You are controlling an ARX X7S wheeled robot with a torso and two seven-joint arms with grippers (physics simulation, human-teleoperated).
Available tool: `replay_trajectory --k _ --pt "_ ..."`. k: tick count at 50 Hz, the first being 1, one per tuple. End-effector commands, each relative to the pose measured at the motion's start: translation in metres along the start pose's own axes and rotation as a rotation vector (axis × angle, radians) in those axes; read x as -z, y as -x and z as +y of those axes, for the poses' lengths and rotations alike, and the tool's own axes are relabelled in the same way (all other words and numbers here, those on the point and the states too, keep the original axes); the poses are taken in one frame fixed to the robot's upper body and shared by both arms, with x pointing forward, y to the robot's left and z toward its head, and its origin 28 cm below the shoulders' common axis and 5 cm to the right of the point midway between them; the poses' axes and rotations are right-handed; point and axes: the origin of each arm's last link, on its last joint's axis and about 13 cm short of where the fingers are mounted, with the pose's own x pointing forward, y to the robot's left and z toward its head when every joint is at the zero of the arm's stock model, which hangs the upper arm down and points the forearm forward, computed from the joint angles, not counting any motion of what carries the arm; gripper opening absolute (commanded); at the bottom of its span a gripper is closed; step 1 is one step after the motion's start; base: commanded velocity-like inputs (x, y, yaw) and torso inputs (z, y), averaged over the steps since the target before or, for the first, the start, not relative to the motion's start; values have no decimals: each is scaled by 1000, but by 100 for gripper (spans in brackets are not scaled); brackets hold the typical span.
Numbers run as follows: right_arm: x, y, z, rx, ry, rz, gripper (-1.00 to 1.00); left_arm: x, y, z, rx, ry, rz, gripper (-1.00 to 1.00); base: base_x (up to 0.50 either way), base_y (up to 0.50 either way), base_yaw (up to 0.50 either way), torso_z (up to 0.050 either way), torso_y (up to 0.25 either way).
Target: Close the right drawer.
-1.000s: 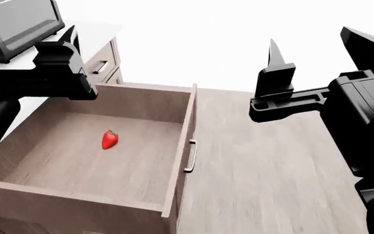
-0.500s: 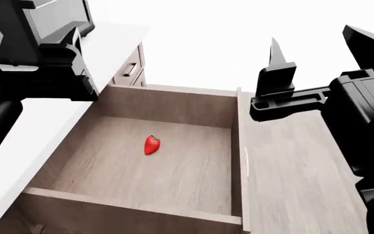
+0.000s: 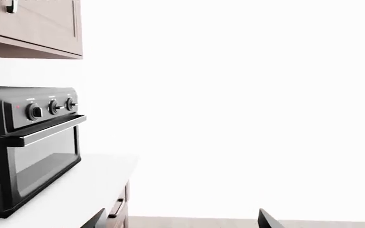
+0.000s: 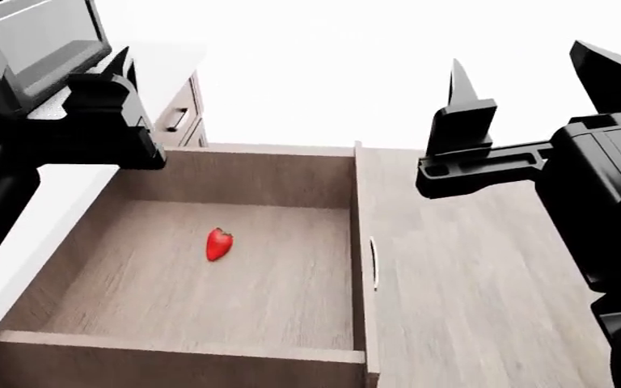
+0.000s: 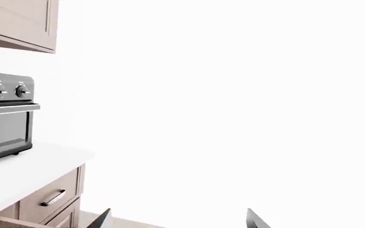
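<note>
The right drawer [image 4: 361,212] stands pulled wide open below me in the head view, its wood-grain box deep and its slim bar handle [image 4: 373,263] on the outer face of the front panel. A small red fruit [image 4: 217,243] lies on the drawer floor. My left gripper [image 3: 181,222] is open, held above the drawer's back left corner, with one finger [image 4: 120,65] showing. My right gripper [image 5: 179,221] is open too, its finger [image 4: 459,85] raised above the floor just beyond the drawer front. Neither touches the drawer or its handle.
A black toaster oven [image 3: 30,142] sits on the white counter [image 3: 81,185] to the left. Narrower drawer fronts with curved handles [image 5: 52,197] are under the counter. Upper cabinets [image 3: 36,23] hang above. Wood-look floor [image 4: 472,299] spreads right of the drawer.
The head view has swung, so the drawer sits further left in it than half a second ago. The drawer stays open and both grippers keep their pose.
</note>
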Motion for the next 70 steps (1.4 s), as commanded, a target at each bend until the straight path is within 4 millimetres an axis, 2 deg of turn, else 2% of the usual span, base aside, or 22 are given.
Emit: replay_trajectory --k 1,11,30,38,45,57,70 --pt "1 -1 0 6 14 3 100 0 0 0 0 1 0 100 -504 51 0 0 0" --pt "-2 0 -1 17 13 -20 100 0 0 1 -1 3 0 100 -106 21 0 0 0" --pt "-2 0 -1 22 17 -17 100 -1 0 1 -3 4 -1 100 499 30 0 0 0" --pt "-6 2 0 -1 -11 -80 100 -2 1 1 -1 5 -2 100 2 -35 0 0 0" --pt "-3 0 -1 26 14 -40 100 -1 0 0 -2 2 -1 100 29 -473 0 0 0" --pt "-7 2 -1 6 -3 -89 100 -1 0 0 0 1 -1 100 0 0 0 0 1" --pt "0 -3 -6 43 21 -17 100 -2 1 0 -1 2 -2 100 9 -141 0 0 0"
